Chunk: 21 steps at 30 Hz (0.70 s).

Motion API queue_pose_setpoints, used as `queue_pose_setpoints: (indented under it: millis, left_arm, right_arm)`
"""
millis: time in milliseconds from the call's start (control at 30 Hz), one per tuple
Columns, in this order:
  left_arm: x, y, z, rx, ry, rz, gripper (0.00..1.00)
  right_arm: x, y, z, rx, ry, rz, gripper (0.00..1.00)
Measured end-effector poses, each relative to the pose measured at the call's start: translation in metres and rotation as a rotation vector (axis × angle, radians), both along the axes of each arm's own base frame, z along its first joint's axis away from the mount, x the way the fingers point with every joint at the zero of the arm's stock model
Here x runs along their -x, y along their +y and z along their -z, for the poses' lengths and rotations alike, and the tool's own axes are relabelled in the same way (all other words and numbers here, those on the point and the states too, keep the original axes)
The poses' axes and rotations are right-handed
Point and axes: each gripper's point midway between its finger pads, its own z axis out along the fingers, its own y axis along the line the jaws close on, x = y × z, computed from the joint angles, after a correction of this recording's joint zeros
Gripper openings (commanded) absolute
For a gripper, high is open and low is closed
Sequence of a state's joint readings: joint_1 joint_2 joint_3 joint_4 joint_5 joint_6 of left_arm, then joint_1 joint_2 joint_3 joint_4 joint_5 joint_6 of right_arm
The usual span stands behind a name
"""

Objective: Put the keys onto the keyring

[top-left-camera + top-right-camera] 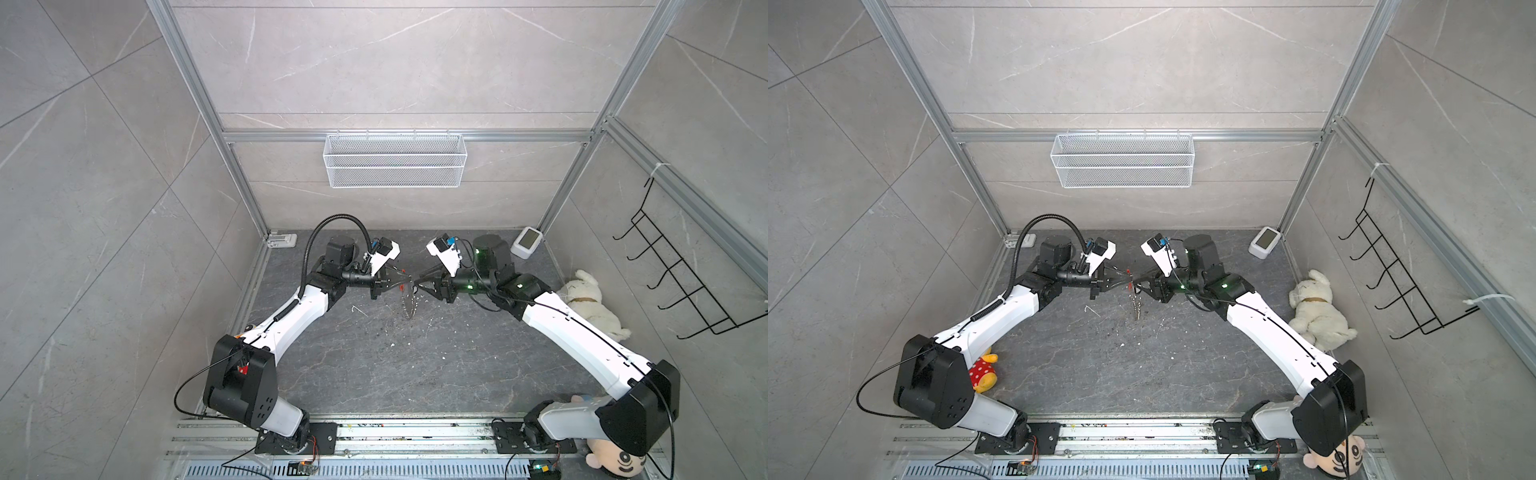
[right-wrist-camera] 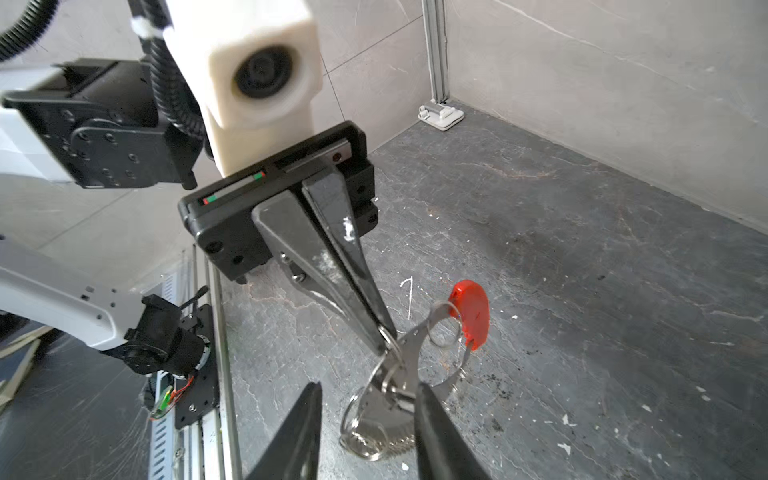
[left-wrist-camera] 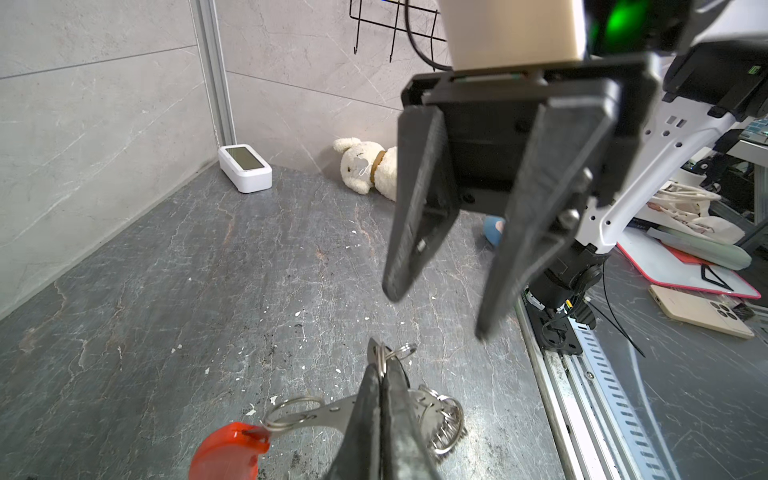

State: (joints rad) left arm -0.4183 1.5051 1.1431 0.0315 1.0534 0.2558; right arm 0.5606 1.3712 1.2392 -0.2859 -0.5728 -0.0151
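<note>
Both reach level toward the middle: the left gripper (image 2: 384, 332) pinches the keyring (image 2: 409, 353) tightly; the right gripper (image 3: 438, 309) is partly open, gripping nothing.

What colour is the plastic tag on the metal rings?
The plastic tag is red; the right wrist view shows it best.

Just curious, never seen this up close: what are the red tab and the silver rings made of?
Red tab: likely translucent glossy plastic; light glows through its edge. Silver rings: apparently polished metal, perhaps steel; thin wire loops with bright reflections.
</note>
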Motion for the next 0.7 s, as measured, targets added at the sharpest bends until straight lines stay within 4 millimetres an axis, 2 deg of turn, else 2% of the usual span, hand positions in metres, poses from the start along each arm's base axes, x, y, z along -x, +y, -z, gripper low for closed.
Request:
queue_pose_setpoints:
  millis: [367,700]
  left_arm:
    - [0.001,0.0,-0.002,0.003,0.015,-0.007,0.0]
    - [0.0,0.001,-0.004,0.007,0.035,-0.014,0.0]
  right_arm:
    - [-0.011,0.003,0.017,0.118,-0.093,0.084,0.2]
    - [-0.014,0.002,0.019,0.146,-0.126,0.099,0.01]
